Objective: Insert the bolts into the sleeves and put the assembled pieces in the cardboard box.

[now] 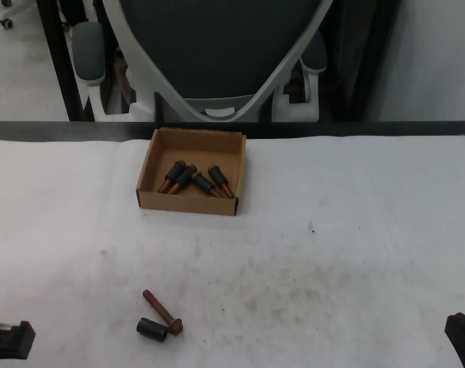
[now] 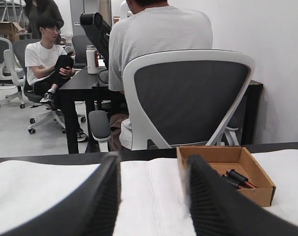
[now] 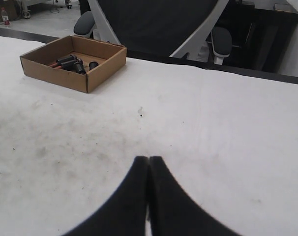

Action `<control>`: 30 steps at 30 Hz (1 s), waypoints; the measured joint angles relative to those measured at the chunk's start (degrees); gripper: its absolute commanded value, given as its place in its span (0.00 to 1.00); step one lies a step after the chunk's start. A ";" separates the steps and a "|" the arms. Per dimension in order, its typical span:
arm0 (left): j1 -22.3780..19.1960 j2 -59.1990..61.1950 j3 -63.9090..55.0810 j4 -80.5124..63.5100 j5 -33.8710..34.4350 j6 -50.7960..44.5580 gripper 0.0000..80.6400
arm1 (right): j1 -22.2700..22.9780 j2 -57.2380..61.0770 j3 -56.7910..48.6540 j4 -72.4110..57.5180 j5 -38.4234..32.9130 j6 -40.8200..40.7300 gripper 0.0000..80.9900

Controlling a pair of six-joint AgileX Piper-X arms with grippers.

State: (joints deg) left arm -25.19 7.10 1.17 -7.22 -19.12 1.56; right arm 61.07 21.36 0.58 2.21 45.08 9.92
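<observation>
A loose copper-coloured bolt (image 1: 162, 310) lies on the white bench near the front left, with a black sleeve (image 1: 152, 330) beside its head. The cardboard box (image 1: 150, 172) stands at the back centre and holds several assembled pieces (image 1: 196, 179); the box (image 2: 259, 183) and the box (image 3: 105, 61) also show in both wrist views. My left gripper (image 2: 154, 196) is open at the bench's front left edge (image 1: 6, 337), with nothing between its fingers. My right gripper (image 3: 149, 196) is shut and empty, low over the bench at the front right corner (image 1: 463, 337).
A white cloth (image 1: 332, 230) covers the bench, stained in the middle. An office chair (image 1: 217, 54) stands behind the far edge. A person sits beyond the chair, seen in the left wrist view.
</observation>
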 measured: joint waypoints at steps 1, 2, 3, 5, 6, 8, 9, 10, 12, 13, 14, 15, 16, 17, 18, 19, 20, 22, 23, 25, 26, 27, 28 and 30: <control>0.00 0.00 0.00 0.00 0.00 0.00 0.01 | 0.00 0.00 0.00 0.00 0.00 0.00 0.00; 0.00 0.00 0.00 0.00 0.00 0.00 0.01 | 0.00 0.00 0.00 0.00 0.00 0.00 0.00; 0.00 0.00 0.00 0.00 0.00 0.00 0.01 | 0.00 0.00 0.00 0.00 0.00 0.00 0.00; 0.00 0.00 0.00 0.00 0.00 0.00 0.01 | 0.00 0.00 0.00 0.00 0.00 0.00 0.00; 0.00 0.00 0.00 0.00 0.00 0.00 0.01 | 0.00 0.00 0.00 0.00 0.00 0.00 0.00; 0.00 0.00 0.00 0.00 0.00 0.00 0.01 | 0.00 0.00 0.00 0.00 0.00 0.00 0.00; 0.00 0.00 0.00 0.00 0.00 0.00 0.01 | 0.00 0.00 0.00 0.00 0.00 0.00 0.00; 0.00 0.00 0.00 0.11 0.00 0.00 0.01 | 0.00 0.00 0.00 0.00 0.00 0.00 0.00; 0.00 0.00 0.00 0.28 0.00 0.00 0.01 | 0.00 0.00 0.00 0.00 0.00 0.00 0.00; 0.00 0.00 0.00 0.52 0.00 0.00 0.01 | 0.00 0.00 0.00 0.00 0.00 0.00 0.00; 0.00 0.00 0.00 0.51 0.00 0.00 0.01 | 0.00 0.00 0.00 0.00 0.00 0.00 0.00; 0.00 0.00 0.00 0.51 0.12 0.00 0.01 | 0.00 0.00 0.00 0.00 0.00 0.00 0.00; 0.00 0.00 0.00 0.51 0.30 0.00 0.01 | 0.00 0.00 0.00 0.00 0.00 0.00 0.00; 0.00 0.00 0.00 0.51 0.61 0.00 0.01 | 0.00 0.00 0.00 0.00 0.00 0.00 0.00; 0.00 0.00 0.00 0.51 0.89 0.00 0.01 | 0.00 0.00 0.00 0.00 0.00 0.00 0.00; 0.00 0.00 0.00 0.51 0.96 0.00 0.01 | 0.00 0.00 0.00 0.00 0.00 0.00 0.00; 0.00 0.00 0.00 0.51 0.96 0.00 0.01 | 0.00 0.00 0.00 0.00 0.00 0.00 0.00; 0.00 0.00 0.00 0.51 0.96 0.00 0.01 | 0.00 0.00 0.00 0.00 0.00 0.00 0.00; 0.00 0.00 0.00 0.51 0.96 0.00 0.01 | 0.00 0.00 0.00 0.00 0.00 0.00 0.00; 0.00 0.00 0.00 0.51 0.96 0.00 0.01 | 0.00 0.00 0.00 0.00 0.00 0.00 0.00; 0.00 0.00 0.00 0.51 0.96 0.00 0.01 | 0.00 0.00 0.00 0.00 0.00 0.00 0.00; 0.00 0.00 0.00 0.51 0.96 0.00 0.01 | 0.00 0.00 0.00 0.00 0.00 0.00 0.00; 0.00 0.00 0.00 0.51 0.96 0.00 0.01 | 0.00 0.00 0.00 0.00 0.00 0.00 0.00; 0.00 0.00 0.00 0.57 0.96 0.00 0.01 | 0.00 0.00 0.00 0.00 0.00 0.00 0.00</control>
State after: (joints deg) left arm -25.19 7.10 1.17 -6.64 -18.17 1.56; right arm 61.07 21.36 0.58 2.21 45.08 9.92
